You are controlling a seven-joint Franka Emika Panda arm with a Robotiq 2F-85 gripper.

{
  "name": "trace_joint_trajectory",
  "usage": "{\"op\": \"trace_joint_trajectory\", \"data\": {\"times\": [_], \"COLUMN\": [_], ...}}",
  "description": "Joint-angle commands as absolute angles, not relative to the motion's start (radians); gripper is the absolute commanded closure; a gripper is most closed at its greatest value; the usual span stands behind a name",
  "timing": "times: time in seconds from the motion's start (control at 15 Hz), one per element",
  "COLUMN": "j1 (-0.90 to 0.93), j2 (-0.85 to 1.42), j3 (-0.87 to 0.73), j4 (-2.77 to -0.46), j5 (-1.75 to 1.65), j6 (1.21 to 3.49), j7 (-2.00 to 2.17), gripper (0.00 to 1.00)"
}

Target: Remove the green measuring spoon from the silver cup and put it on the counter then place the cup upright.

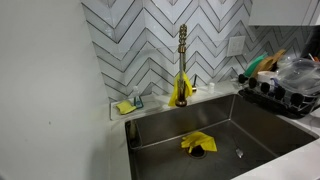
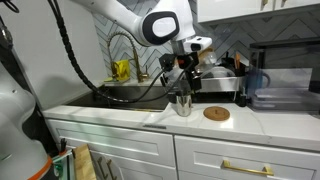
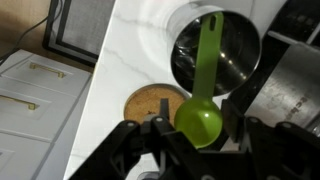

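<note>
A: Finger state?

B: In the wrist view the gripper (image 3: 192, 140) is recorded with its fingers (image 3: 128, 145) spread apart. The spoon's bowl is seen between them, and no contact is noted on either side.

A: Spoon position?

B: The green measuring spoon (image 3: 200, 100) is logged with its handle inside the silver cup (image 3: 235, 60). Its bowl protrudes past the rim.

A: Cup?

B: It is seated on the counter (image 3: 120, 60), just beside a cork coaster (image 3: 150, 103). Its mouth is turned toward the wrist camera; it stands upright. In an exterior view the gripper (image 2: 185, 85) is held directly above the cup (image 2: 182, 103).

A: Surroundings?

B: A sink (image 1: 160, 125) is noted in an exterior view, with a yellow cloth (image 1: 197, 143) in the basin and a gold faucet (image 1: 182, 60) behind it.
</note>
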State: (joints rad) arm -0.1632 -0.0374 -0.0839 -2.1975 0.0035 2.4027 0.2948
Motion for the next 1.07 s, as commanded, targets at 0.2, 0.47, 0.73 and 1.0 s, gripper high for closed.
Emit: {"op": "trace_joint_trajectory", "data": {"times": [0.2,0.47,0.73,1.0], "j1": [-0.151,-0.151,-0.152,-0.151], "j2": [-0.037,-0.040,-0.043,-0.044], "j3": [-0.097,-0.097,-0.097,-0.096], "j4": [-2.195,-2.195,-2.195,-2.190], "j5": [-0.001,-0.004,-0.009,-0.013], "j6": [2.400,2.401,2.400,2.400], "j7": [0.311,0.314,0.325,0.339], "gripper": [0.47,0.50,0.57,0.62]}}
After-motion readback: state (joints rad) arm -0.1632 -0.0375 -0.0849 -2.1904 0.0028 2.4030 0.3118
